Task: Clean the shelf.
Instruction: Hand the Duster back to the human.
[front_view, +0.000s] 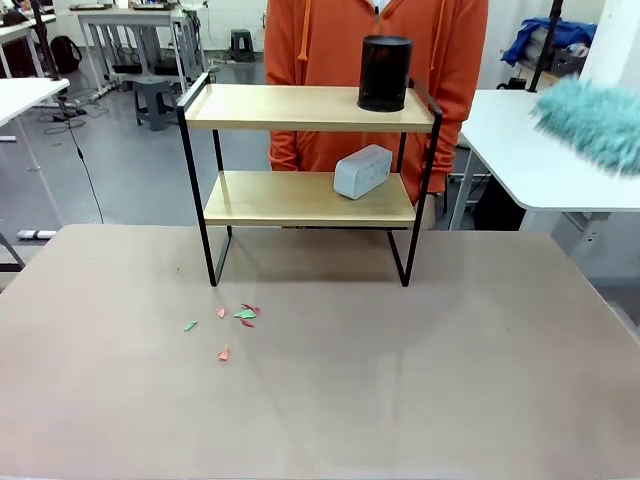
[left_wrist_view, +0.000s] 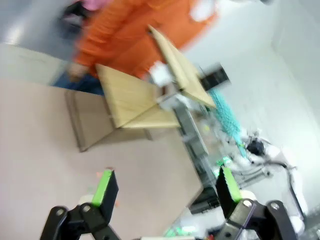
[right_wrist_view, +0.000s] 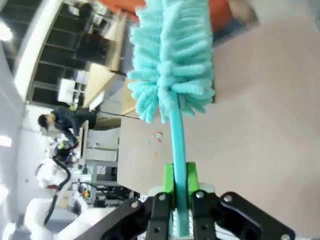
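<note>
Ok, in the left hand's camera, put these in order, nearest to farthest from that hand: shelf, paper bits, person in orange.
1. Paper bits, on the table just beyond the left hand.
2. Shelf, farther along the table.
3. Person, behind the shelf.

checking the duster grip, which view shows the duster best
The right wrist view: the duster runs up the frame, handle clamped in the right gripper, jaws shut. The front view catches its blurred head at the right edge; the left wrist view, a blurred teal streak.
</note>
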